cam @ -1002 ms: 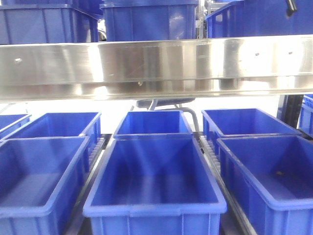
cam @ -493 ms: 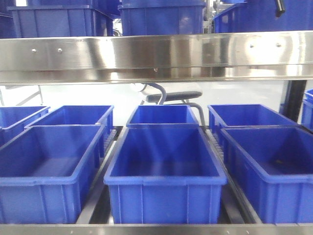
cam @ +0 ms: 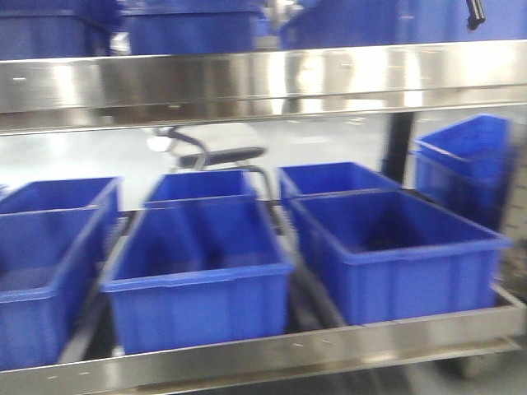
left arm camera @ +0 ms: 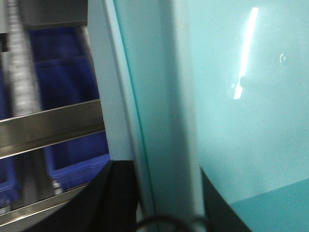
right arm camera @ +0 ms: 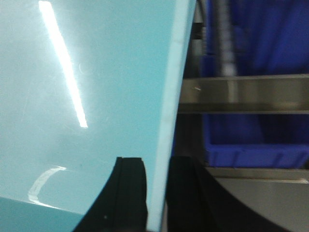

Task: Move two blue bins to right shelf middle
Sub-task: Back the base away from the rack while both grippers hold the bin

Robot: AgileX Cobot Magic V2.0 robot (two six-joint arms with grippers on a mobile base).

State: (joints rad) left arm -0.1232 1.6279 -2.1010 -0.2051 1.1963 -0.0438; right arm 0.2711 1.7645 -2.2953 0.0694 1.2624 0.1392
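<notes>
Rows of empty blue bins (cam: 198, 271) on a steel shelf (cam: 272, 350), well ahead of both jaws, long axes pointing away; left jaws parted wide, right jaws parted narrowly, both holding a light-blue bin by its rim.

On your wrist cams, the left gripper (left arm camera: 157, 169) has matte black fingers (left arm camera: 116, 193), with a thin dark cable (left arm camera: 166, 223) looping at the bottom. Your right gripper (right arm camera: 155, 162) is the same plain black, with squared-off tips.
</notes>
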